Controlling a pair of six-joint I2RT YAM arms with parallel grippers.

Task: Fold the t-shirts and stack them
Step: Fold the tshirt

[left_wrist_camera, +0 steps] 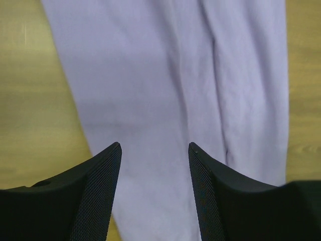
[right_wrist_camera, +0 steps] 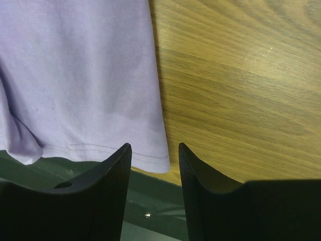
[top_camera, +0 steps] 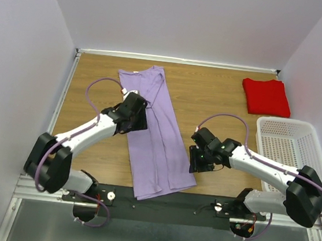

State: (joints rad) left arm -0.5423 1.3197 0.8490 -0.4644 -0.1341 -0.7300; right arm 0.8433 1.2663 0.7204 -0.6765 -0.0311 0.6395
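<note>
Lying folded at far corner: red shirt [top_camera: 266, 97]; purple shirt [top_camera: 156, 137] folded lengthwise only, so crosswise folds and stacking apparently remain; left gripper [left_wrist_camera: 154, 148], right gripper [right_wrist_camera: 154, 146] jaws parted, empty.

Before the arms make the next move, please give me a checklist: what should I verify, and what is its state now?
1. Left pincer open, holding nothing: ok.
2. Right pincer open, holding nothing: ok.
3. Lavender shirt folded lengthwise into a strip: ok.
4. Lavender shirt wholly on the table: not ok, its hem passes the near edge.
5. Red shirt folded, lying apart at far right: ok.
6. Layers underneath smooth: cannot tell.
</note>
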